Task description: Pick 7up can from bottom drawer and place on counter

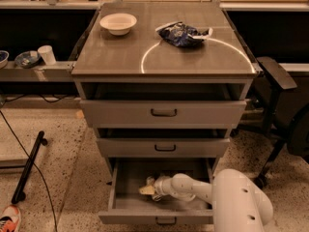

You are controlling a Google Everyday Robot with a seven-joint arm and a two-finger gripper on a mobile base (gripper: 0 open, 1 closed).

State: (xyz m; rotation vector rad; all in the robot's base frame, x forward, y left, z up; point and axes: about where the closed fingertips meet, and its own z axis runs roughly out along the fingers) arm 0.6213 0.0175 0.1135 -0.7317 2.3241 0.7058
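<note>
The hand [147, 190] sits inside the open bottom drawer [126, 190], right against the can [151, 181] at its tip; whether it grips, I cannot tell. A loose hold could drop the can; lifting too steeply could knock the middle drawer [164, 148] above.

high front view, hand [147, 190] in drawer [129, 217]

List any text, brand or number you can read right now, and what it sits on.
No text can be read anywhere in the camera view.
Snack bag: its print is not legible.
Bottom drawer: the gripper is inside it, and no label can be made out around it.
Counter: only a white circle, no writing.
</note>
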